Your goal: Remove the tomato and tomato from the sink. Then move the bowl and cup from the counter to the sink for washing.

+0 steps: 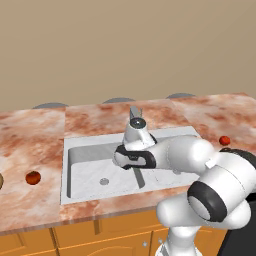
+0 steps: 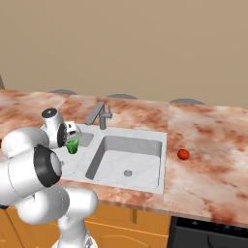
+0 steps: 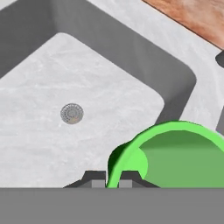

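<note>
The pincer (image 3: 112, 178) pinches the green cup's (image 3: 175, 153) rim above a sink (image 3: 87, 105) basin. The right base view reveals a tomato (image 2: 183, 154) on the marbled counter (image 2: 213, 145), far beyond the pincer; the left base view shows another tomato (image 1: 33, 177).

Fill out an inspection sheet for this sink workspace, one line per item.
Surface: marbled counter with the sink set in it.
Job's things: cup held over the sink; one tomato on the counter right of the sink, the other tomato on the counter to its left. Both basins hold nothing that shows.
Clutter: nothing seen.
Grippers: gripper shut on the cup's rim.
Cables: nothing seen.
Surroundings: faucet, plain beige wall, orange cabinets.
</note>
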Controlling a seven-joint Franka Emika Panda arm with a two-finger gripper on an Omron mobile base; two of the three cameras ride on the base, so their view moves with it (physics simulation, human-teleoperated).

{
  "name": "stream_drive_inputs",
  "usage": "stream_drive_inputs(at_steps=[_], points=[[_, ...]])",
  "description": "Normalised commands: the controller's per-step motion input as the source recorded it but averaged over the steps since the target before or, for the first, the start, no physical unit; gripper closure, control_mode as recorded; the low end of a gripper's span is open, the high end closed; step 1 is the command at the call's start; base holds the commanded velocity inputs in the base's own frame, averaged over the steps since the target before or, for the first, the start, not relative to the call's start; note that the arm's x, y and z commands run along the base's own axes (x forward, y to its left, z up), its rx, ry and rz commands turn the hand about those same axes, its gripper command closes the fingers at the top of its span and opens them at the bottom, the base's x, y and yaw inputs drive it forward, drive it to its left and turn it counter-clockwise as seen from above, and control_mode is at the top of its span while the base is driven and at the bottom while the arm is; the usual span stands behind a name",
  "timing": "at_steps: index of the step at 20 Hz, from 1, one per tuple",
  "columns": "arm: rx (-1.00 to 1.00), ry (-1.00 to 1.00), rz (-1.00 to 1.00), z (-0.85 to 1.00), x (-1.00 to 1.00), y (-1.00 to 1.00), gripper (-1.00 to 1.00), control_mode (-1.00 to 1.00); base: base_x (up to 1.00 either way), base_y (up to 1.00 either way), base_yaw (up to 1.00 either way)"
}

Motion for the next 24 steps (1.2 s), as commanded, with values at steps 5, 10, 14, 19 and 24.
stream_drive_inputs(at_steps=[5,10,14,19,24], points=[[-0.08,-0.1,-0.02,-0.18,0.02,0.18,1.0,-1.0,0.0,0.0,0.0],[-0.03,-0.04,-0.01,-0.06,0.09,0.12,1.0,-1.0,0.0,0.0,0.0],[0.0,0.0,-0.01,-0.01,0.15,0.13,1.0,-1.0,0.0,0.0,0.0],[0.0,0.04,-0.04,0.0,0.15,0.09,1.0,-1.0,0.0,0.0,0.0],[0.0,0.05,-0.1,-0.04,0.1,0.06,1.0,-1.0,0.0,0.0,0.0]])
